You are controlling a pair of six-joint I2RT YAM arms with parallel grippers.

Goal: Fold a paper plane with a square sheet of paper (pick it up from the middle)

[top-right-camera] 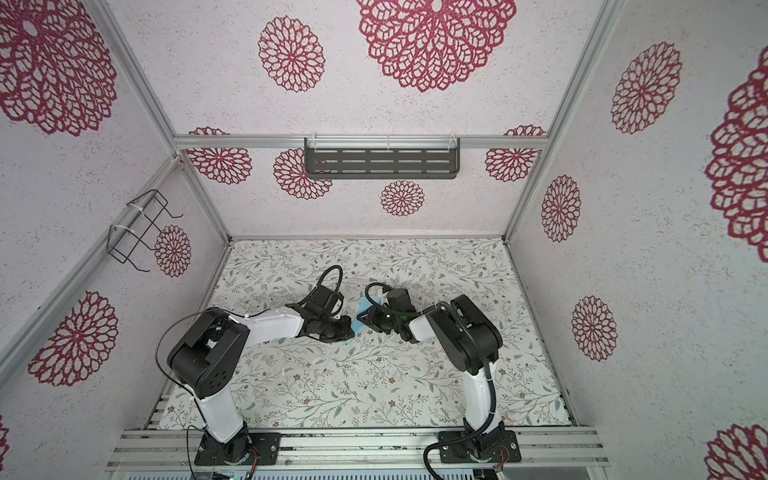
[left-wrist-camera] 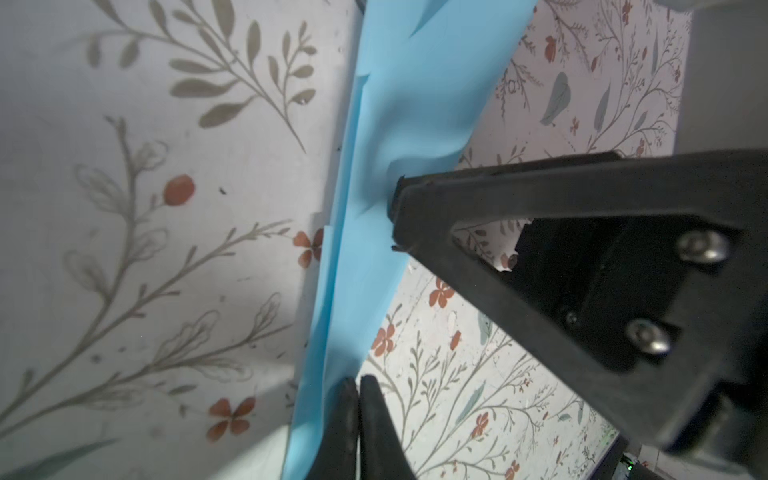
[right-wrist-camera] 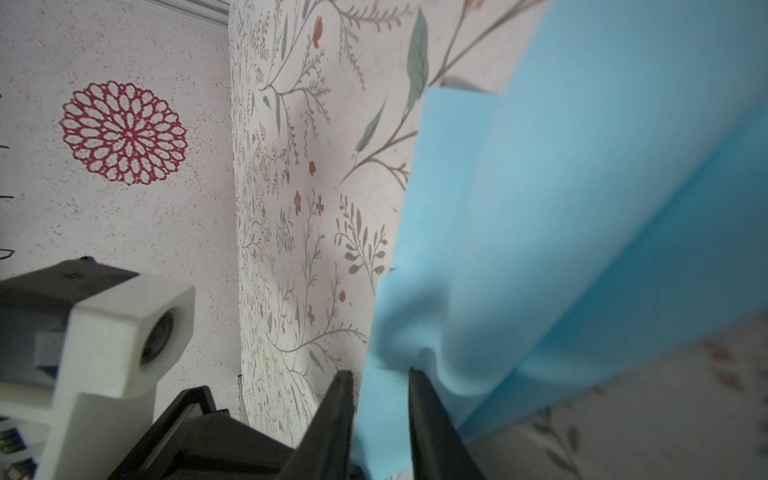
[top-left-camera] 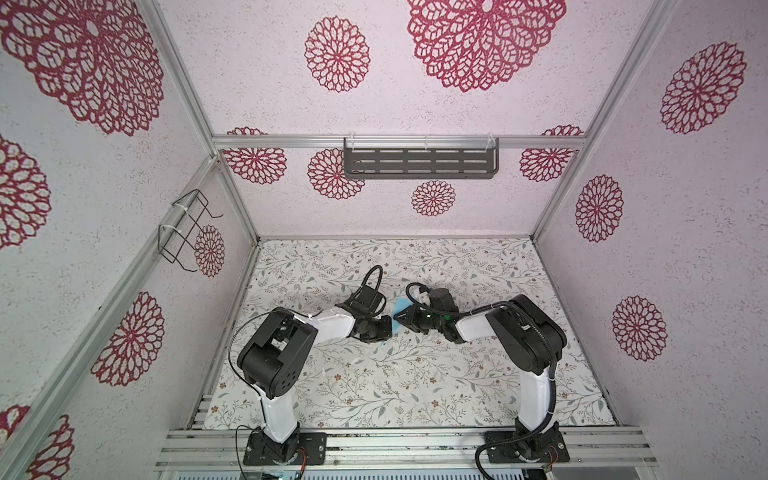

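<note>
A light-blue sheet of paper, creased into a long, layered strip with flaps showing along its edges, lies on the floral table near its middle, between two robot arms that meet nose to nose; the right gripper presses down on the sheet, its jaws a little apart; the left gripper has its jaws pressed together at the strip's long edge, though whether any layer is caught between them cannot be told; in both top views only slivers of the sheet show between the two grippers. The work looks to be mid-fold, past the first creases and short of a finished dart; no sharp nose or central ridge can be made out. The next move likely calls for the left gripper to take a sure hold of one flap and draw it over while the right holds steady; the thin paper, dimpled where it is pressed, could crumple or tear if pulled hard.
</note>
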